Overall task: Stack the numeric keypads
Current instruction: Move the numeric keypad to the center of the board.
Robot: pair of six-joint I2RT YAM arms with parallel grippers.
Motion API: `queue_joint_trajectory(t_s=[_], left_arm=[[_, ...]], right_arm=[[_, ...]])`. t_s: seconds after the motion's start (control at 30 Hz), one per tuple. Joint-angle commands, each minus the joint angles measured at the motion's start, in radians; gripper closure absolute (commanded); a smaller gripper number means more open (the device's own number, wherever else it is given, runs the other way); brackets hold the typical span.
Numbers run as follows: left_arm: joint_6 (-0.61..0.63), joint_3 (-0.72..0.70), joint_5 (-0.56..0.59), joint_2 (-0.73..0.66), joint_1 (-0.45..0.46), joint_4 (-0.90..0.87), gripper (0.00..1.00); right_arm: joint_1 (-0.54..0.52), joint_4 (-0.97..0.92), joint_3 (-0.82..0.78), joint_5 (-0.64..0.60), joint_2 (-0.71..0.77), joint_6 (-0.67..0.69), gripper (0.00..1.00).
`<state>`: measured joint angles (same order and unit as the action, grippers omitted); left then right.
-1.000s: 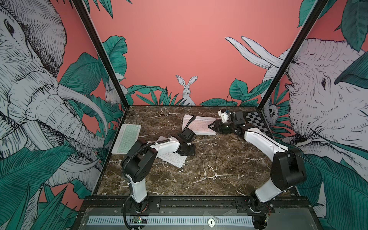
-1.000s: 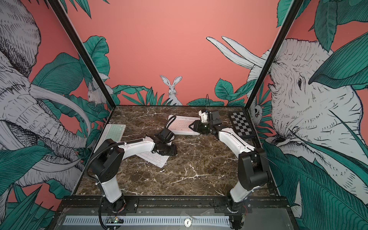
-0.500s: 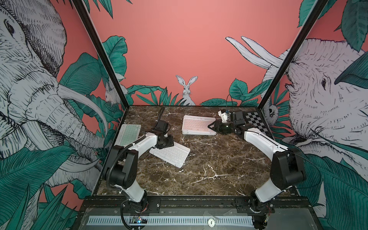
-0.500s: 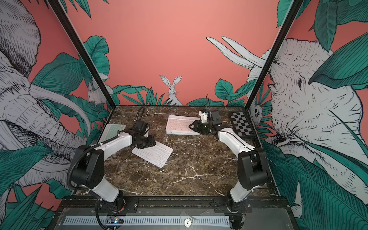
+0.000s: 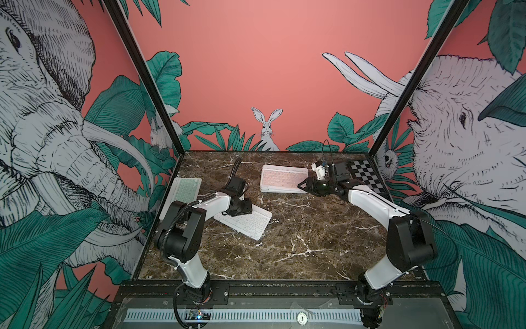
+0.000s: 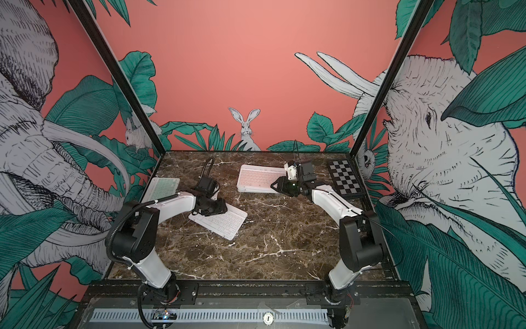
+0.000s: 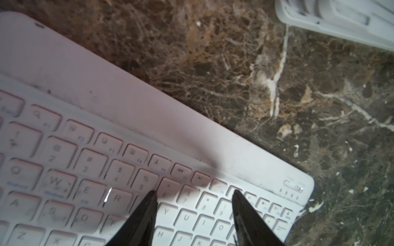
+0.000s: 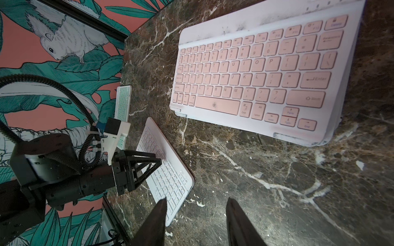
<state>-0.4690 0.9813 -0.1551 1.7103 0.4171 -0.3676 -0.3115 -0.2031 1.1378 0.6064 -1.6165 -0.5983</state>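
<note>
Left gripper (image 7: pixel 194 192) is standing with its jaws about half open and nothing between them; I am seeing bare keys in the gap. It is hanging over the white keypad (image 5: pixel 250 225), above the end nearer the left wall. I cannot tell whether its fingertips (image 7: pixel 149 204) are touching the keys. That keypad is lying flat and askew on the marble table (image 5: pixel 299 242), keys upward, in the left half of the surface in both top views.

Right gripper (image 8: pixel 196 200) is standing moderately apart and gripping nothing, with only marble showing between its fingers. In a top view it is sitting just beside the right short edge of the pink keypad (image 5: pixel 283 181); I cannot confirm contact.

I am noting the pink keypad lying keys upward toward the back centre, resting on further white frames whose edges are showing beneath it; their count I cannot tell. I am recording the green keypad (image 5: pixel 185 189) lying flat along the left wall, well apart from the pink one. I am logging the checkered board (image 5: pixel 367 178) lying in the back right corner.
</note>
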Motion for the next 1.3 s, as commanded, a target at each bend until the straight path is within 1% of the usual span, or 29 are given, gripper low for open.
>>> queue_joint_trajectory(t_s=[0.0, 0.17, 0.23, 0.27, 0.37, 0.43, 0.5, 0.53, 0.67, 0.8, 0.87, 0.97, 1.07, 1.27], left_arm=[[-0.060, -0.058, -0.031, 0.015, 0.092, -0.057, 0.42], [-0.179, -0.099, -0.077, 0.011, 0.202, -0.019, 0.42], [-0.217, -0.099, -0.080, 0.010, 0.239, -0.019, 0.42], [-0.234, -0.094, -0.085, 0.006, 0.254, -0.018, 0.42], [-0.270, -0.081, -0.087, -0.029, 0.265, -0.016, 0.42], [-0.272, -0.062, -0.049, -0.068, 0.262, -0.035, 0.42], [-0.243, -0.018, -0.008, -0.100, 0.247, -0.083, 0.41], [-0.227, 0.000, -0.005, -0.108, 0.232, -0.099, 0.41], [-0.143, 0.050, -0.011, -0.114, 0.123, -0.142, 0.41], [-0.058, 0.063, -0.012, -0.069, 0.007, -0.124, 0.40], [-0.020, 0.086, -0.014, -0.023, -0.028, -0.125, 0.40], [0.024, 0.123, -0.008, 0.043, -0.043, -0.133, 0.41], [0.038, 0.138, -0.009, 0.080, -0.044, -0.134, 0.41], [0.038, 0.089, -0.010, 0.064, -0.043, -0.123, 0.41]], right_arm=[[-0.006, 0.028, -0.006, 0.002, 0.007, -0.001, 0.55], [-0.006, 0.031, -0.009, 0.004, 0.007, -0.003, 0.55], [-0.006, 0.031, -0.015, 0.004, 0.008, -0.001, 0.55], [-0.006, 0.031, -0.021, 0.000, 0.036, -0.001, 0.55], [-0.010, 0.029, -0.053, -0.014, 0.056, -0.002, 0.55], [-0.020, 0.007, -0.078, -0.043, 0.074, 0.013, 0.55], [-0.042, -0.040, -0.108, -0.085, 0.101, 0.043, 0.55], [-0.054, -0.052, -0.127, -0.101, 0.116, 0.046, 0.55], [-0.127, -0.067, -0.241, -0.149, 0.196, 0.022, 0.55], [-0.192, -0.016, -0.365, -0.177, 0.272, -0.062, 0.55], [-0.209, 0.009, -0.409, -0.184, 0.294, -0.094, 0.55], [-0.223, 0.000, -0.435, -0.195, 0.309, -0.103, 0.55], [-0.227, -0.016, -0.445, -0.198, 0.322, -0.101, 0.55], [-0.228, -0.003, -0.465, -0.188, 0.315, -0.110, 0.55]])
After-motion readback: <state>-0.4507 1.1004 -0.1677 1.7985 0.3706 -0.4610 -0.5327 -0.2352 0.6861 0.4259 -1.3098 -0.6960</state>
